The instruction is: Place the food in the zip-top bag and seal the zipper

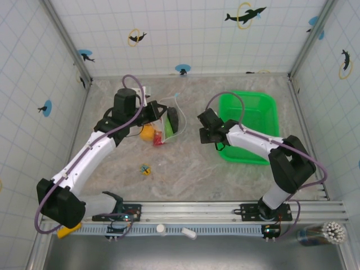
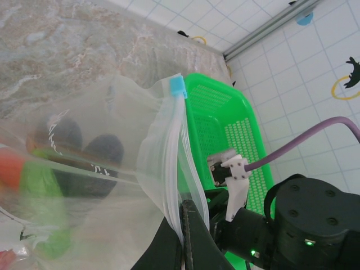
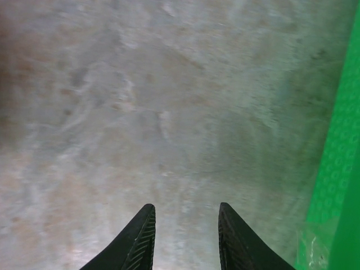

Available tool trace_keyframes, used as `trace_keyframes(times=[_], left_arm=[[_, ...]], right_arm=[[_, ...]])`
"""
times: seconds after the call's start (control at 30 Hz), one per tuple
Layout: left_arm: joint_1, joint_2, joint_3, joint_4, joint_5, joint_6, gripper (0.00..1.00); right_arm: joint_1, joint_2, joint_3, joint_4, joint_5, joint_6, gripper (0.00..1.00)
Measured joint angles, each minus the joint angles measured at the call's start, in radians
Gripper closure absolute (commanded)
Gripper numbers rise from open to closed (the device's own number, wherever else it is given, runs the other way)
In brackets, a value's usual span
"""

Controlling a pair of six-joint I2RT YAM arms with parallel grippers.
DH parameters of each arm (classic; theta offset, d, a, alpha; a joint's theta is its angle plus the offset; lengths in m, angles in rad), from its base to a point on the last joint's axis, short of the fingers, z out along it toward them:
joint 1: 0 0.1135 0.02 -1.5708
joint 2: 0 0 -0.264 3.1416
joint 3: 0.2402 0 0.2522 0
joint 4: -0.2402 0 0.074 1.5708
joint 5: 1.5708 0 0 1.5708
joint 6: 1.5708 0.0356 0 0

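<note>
The clear zip-top bag (image 1: 170, 122) hangs at the table's middle left, mouth edge up. My left gripper (image 2: 185, 216) is shut on the zipper (image 2: 179, 152), below its light blue tab (image 2: 178, 86). Through the plastic I see food: an orange piece (image 2: 8, 169), a light green one (image 2: 42, 188) and dark pieces (image 2: 104, 160). From above, a yellow-orange piece (image 1: 147, 133) and a red one (image 1: 158, 138) show at the bag's lower end. My right gripper (image 3: 184, 211) is open with nothing between its fingers, over bare table right of the bag (image 1: 202, 130).
A bright green basket (image 1: 264, 112) stands at the right, close beside my right gripper, its wall at the edge of the right wrist view (image 3: 343, 169). A tiny yellow-blue trinket (image 1: 145, 169) lies on the marble table in front of the bag.
</note>
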Motion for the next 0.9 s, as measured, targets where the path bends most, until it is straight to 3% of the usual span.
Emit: trace_keyframes(times=[0.23, 0.47, 0.57, 0.77, 0.9], left_arm=[[0.000, -0.008, 0.000, 0.001, 0.009, -0.001, 1.00], [0.000, -0.008, 0.000, 0.016, 0.028, -0.012, 1.00], [0.000, -0.008, -0.001, 0.018, 0.040, -0.021, 1.00], [0.000, -0.006, -0.003, 0.020, 0.065, -0.026, 1.00], [0.000, 0.012, -0.001, 0.019, 0.113, -0.023, 1.00]], right_arm=[[-0.037, -0.005, -0.013, -0.106, 0.178, -0.036, 0.61], [-0.296, -0.017, -0.038, -0.105, 0.290, -0.059, 0.59], [-0.356, 0.006, -0.034, -0.093, 0.321, -0.069, 0.58], [-0.343, 0.004, -0.045, -0.026, 0.299, -0.110, 0.50], [-0.298, -0.159, -0.156, 0.105, 0.177, -0.156, 0.38]])
